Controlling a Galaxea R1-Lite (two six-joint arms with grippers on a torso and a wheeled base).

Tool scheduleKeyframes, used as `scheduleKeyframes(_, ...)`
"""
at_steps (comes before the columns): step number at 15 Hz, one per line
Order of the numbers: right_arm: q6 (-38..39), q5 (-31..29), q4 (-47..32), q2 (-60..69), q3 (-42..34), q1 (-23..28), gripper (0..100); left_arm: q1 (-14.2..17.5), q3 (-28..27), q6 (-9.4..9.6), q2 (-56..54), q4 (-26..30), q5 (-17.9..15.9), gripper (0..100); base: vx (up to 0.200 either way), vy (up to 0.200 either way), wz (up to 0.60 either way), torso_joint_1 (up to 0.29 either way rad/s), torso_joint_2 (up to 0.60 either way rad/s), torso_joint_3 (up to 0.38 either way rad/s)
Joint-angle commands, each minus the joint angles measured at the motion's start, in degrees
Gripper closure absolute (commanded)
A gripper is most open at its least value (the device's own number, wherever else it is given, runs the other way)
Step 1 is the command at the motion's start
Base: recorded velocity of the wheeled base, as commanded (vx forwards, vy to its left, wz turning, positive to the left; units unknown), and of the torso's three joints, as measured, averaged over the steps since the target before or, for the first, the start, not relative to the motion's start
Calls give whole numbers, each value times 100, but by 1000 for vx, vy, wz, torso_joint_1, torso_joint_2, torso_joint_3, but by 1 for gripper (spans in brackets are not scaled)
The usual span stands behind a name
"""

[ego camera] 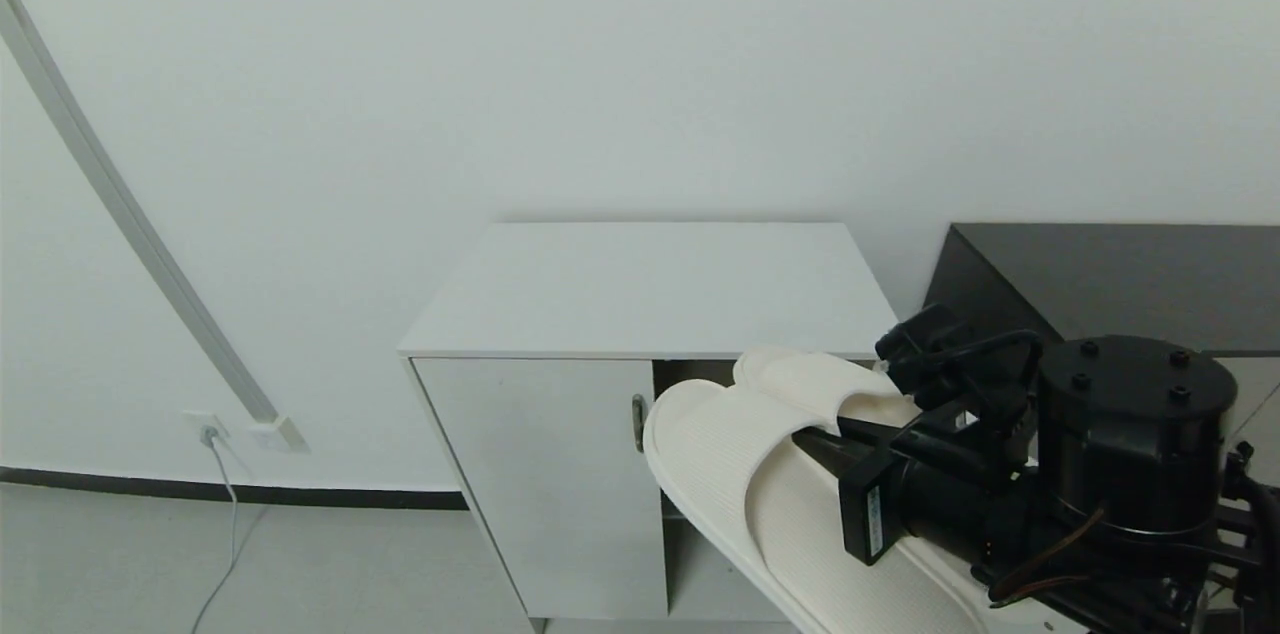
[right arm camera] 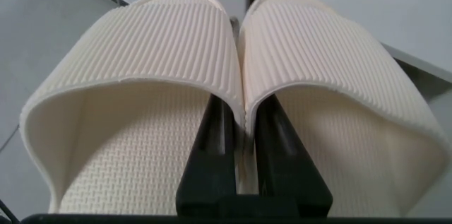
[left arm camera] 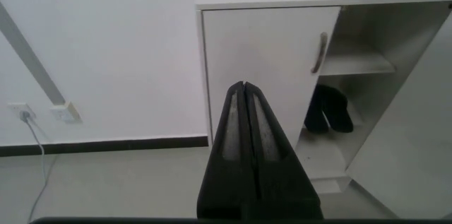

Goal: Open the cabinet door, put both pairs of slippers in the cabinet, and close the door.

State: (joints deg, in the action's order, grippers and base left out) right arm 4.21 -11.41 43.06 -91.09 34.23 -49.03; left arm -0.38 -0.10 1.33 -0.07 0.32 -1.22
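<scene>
A pair of cream ribbed slippers (ego camera: pixel 720 454) hangs in front of the white cabinet's (ego camera: pixel 640 284) open right half, toes toward it. My right gripper (ego camera: pixel 815 439) is shut on the slippers' (right arm camera: pixel 162 47) two inner edges, pressed together between its fingers (right arm camera: pixel 215 136). A pair of black slippers (left arm camera: pixel 328 111) stands on the lower level inside the cabinet, below a shelf (left arm camera: pixel 353 61). The left door (ego camera: pixel 540 474), with its metal handle (ego camera: pixel 638 422), is closed. My left gripper (left arm camera: pixel 244 93) is shut on nothing, away from the cabinet and pointing at the closed door (left arm camera: pixel 261 61).
A black piece of furniture (ego camera: pixel 1100 274) stands right of the cabinet against the wall. A wall socket with a cable (ego camera: pixel 208 434) and a slanted grey conduit (ego camera: pixel 120 204) are on the left. Bare floor (ego camera: pixel 250 564) lies left of the cabinet.
</scene>
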Motion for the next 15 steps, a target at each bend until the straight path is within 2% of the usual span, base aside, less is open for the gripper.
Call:
scheduleKeyframes(1, 1, -2, 10, 3, -4, 8, 100, 3, 1, -1, 7, 3, -1, 100, 0, 0, 0, 0, 0, 0)
scheduleKeyframes(15, -43, -186, 265, -181, -127, 16, 100, 3, 1, -1, 7, 3, -1, 100, 0, 0, 0, 0, 0, 0)
